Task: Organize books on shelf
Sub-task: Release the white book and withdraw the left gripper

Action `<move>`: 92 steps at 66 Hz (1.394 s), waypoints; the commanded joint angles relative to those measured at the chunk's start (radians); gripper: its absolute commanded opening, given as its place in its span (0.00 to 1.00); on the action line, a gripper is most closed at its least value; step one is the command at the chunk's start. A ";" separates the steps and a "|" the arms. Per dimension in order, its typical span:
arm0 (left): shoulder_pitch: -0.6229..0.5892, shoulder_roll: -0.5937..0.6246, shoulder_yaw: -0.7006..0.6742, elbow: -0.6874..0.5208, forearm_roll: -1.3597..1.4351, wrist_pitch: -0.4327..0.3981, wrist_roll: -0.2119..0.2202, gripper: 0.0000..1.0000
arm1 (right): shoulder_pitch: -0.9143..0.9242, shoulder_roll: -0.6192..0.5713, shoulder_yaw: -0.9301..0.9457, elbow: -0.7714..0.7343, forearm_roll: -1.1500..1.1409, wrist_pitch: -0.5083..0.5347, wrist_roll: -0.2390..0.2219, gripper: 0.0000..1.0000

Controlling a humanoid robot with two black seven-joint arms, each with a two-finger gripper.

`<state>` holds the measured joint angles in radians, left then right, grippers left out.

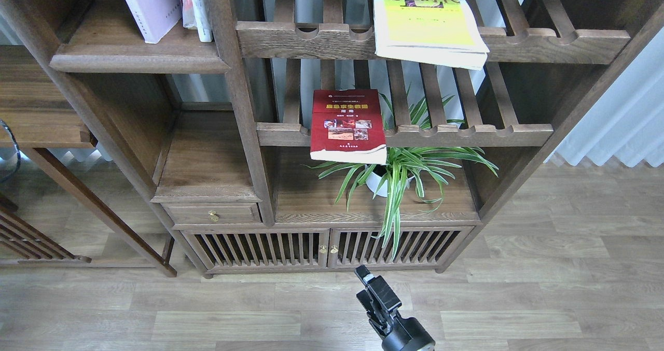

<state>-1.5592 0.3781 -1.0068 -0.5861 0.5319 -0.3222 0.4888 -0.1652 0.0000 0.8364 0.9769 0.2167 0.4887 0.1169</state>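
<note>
A pale lavender book point(150, 6) stands upright and leaning on the solid dark-brown shelf point(140, 60) at the top left, beside white-spined books point(199, 9). A red book point(346, 125) lies flat on the lower slatted rack, overhanging its front rail. Flat on the upper slatted rack lies a yellow-green book point(425, 22), which also overhangs the rail. My right gripper point(371, 286) hangs low over the floor in front of the cabinet, far from every book; its fingers are dark and cannot be told apart. My left gripper is out of view.
A spider plant in a white pot point(404, 169) stands under the red book. Below are a small drawer point(212, 215) and slatted cabinet doors point(327, 247). A wooden side table point(36, 112) stands at the left, a pale curtain point(612, 128) at the right.
</note>
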 commanded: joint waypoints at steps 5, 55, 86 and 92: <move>0.016 0.016 -0.018 -0.121 -0.003 0.109 0.000 0.90 | 0.001 0.000 -0.002 0.000 0.010 0.000 0.000 0.98; 0.266 0.274 -0.026 -0.570 -0.148 0.292 0.000 0.98 | 0.000 0.000 -0.003 0.000 0.036 0.000 0.000 0.98; 0.616 0.274 -0.211 -0.778 -0.199 0.290 0.000 0.98 | 0.004 0.000 0.007 -0.001 0.043 0.000 0.000 0.98; 0.689 0.248 -0.223 -0.788 -0.199 0.284 0.000 0.99 | 0.012 0.000 0.010 -0.001 0.049 0.000 0.000 0.98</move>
<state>-0.9386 0.6501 -1.2183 -1.3629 0.3325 -0.0332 0.4886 -0.1597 0.0000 0.8431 0.9772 0.2595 0.4887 0.1165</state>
